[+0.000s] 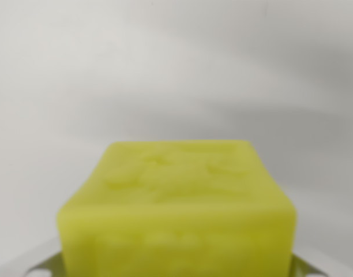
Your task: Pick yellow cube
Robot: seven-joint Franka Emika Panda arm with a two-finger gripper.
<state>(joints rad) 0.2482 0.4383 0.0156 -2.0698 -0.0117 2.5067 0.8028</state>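
Cube point(177, 202) is seen very close, filling the lower middle of the wrist view, cut off by the bottom edge. Colour is yellow-green; the top face carries faint raised marks, too blurred to be read. One flat face is turned toward the camera, top face tilted away, edges roughly square to the view. No long axis is apparent: width and depth look similar, so grip direction is not forced by shape.

At the cube's lower left and lower right, pale metallic pieces point(41, 259) are glimpsed, probably gripper parts flanking it. Finger pads are not shown, so contact cannot be confirmed. Jaw state cannot be told.

Relation that matters: the cube is judged centred between those flanking pieces, no obvious offset to either side. If the jaws are not closed yet, a straight close across the cube's side faces looks sufficient, with no yaw correction called for.

Beyond the cube only a plain grey-white surface point(176, 69) is seen, with soft shadows. Whether the cube rests on it or is lifted cannot be told.
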